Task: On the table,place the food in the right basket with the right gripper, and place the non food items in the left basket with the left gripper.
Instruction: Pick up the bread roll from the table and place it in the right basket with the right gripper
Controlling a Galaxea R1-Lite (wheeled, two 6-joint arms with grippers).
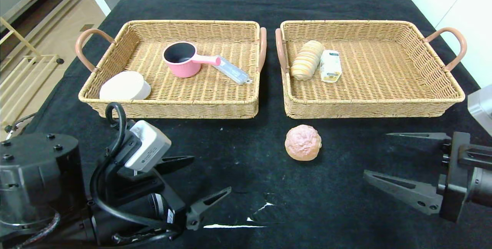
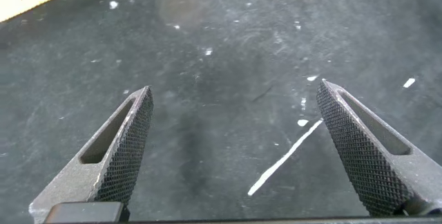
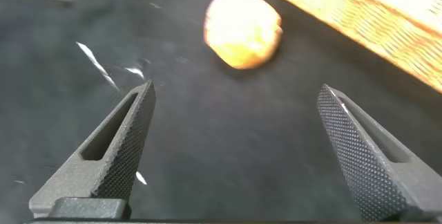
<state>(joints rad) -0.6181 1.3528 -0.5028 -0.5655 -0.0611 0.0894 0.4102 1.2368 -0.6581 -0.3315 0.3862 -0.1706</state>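
A round brown bun (image 1: 303,142) lies on the black cloth just in front of the right basket (image 1: 438,107); the same bun (image 3: 243,29) shows ahead of the fingers in the right wrist view. My right gripper (image 1: 374,155) hovers to the right of it, open and empty. The right basket holds a striped bread roll (image 1: 306,60) and a small yellow-white packet (image 1: 330,65). In the left basket (image 1: 173,108) lie a pink saucepan (image 1: 184,59), a white bowl (image 1: 125,85) and a clear grey box (image 1: 233,70). My left gripper (image 1: 212,175) rests open and empty at the front left.
White marks (image 1: 234,225) streak the black cloth (image 1: 269,7) near the front edge. The baskets' handles (image 1: 453,45) stick out at the sides. A floor and rack (image 1: 23,68) lie beyond the table's left edge.
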